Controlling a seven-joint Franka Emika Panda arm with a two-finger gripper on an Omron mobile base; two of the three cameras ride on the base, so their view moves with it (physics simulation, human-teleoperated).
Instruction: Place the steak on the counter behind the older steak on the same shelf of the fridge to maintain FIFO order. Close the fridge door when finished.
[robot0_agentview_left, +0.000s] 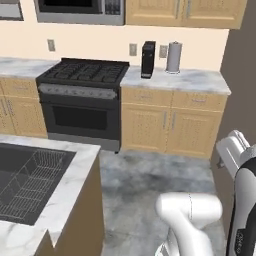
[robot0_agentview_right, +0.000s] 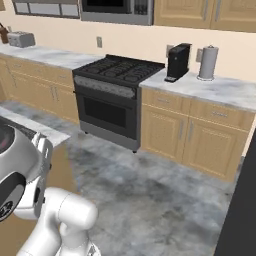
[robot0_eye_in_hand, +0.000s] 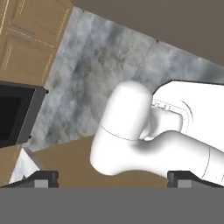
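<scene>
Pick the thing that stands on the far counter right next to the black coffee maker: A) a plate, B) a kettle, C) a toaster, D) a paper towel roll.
D: a paper towel roll stands upright on the counter just right of the black coffee maker, between the stove and the wall's end.

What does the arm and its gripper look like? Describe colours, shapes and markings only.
The arm is glossy white with rounded, tube-like links and bulbous elbows. Dark grey to black bands sit at the joints, one carrying small white lettering. The gripper ends in two small, blocky dark fingertips with lighter grey faces. No loose cables show.
</scene>
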